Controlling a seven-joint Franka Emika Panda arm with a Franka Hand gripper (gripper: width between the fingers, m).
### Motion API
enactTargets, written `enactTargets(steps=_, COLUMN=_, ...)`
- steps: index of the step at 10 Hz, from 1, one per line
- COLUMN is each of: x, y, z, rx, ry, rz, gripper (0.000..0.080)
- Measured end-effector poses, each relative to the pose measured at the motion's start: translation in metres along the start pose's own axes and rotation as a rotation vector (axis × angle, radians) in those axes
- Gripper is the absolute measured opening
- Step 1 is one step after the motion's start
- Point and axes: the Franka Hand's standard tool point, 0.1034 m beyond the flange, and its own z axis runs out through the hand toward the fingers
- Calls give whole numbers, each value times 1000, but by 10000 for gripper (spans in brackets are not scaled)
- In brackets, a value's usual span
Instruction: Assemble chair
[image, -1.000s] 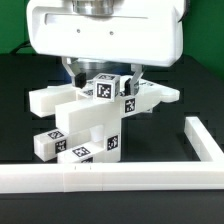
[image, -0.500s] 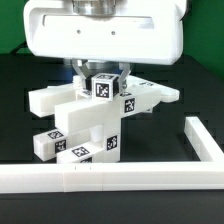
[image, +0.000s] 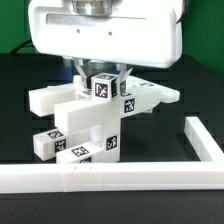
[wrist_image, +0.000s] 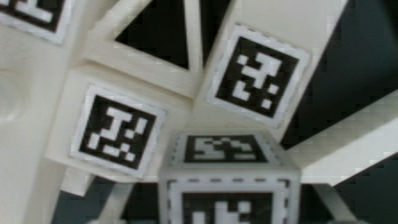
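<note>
Chair (image: 85, 120) mid-frame looks largely joined, some fitting probably left; gripper (image: 103, 78), upper centre, pinches its top tagged block (image: 104, 90).

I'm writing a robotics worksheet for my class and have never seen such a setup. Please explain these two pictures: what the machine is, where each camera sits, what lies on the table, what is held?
The big white box at the top of the exterior view is the end of a robot arm; its gripper is a two-finger clamp. That picture comes from a camera standing off the arm; the other comes from a camera on the wrist, close up. On the black table stands a partly built chair of white plastic pieces. The black-and-white square tags stuck on them fill the wrist view. A long white L-shaped rail lies nearer the camera and on the exterior view's right. The gripper is shut on the chair's topmost piece.
</note>
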Motion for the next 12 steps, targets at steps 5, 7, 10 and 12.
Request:
enactTargets(steps=5, x=0, y=0, z=0, rx=42, ry=-29, rz=519, gripper=285)
enactTargets(steps=7, x=0, y=-1, z=0, rx=56, ry=-44, rz=700, gripper=285)
enactTargets(steps=10, x=0, y=-5, z=0, rx=64, ry=-50, rz=929, gripper=285)
enactTargets(steps=12, x=0, y=-6, z=0, rx=64, ry=-51, rz=1034, gripper=285)
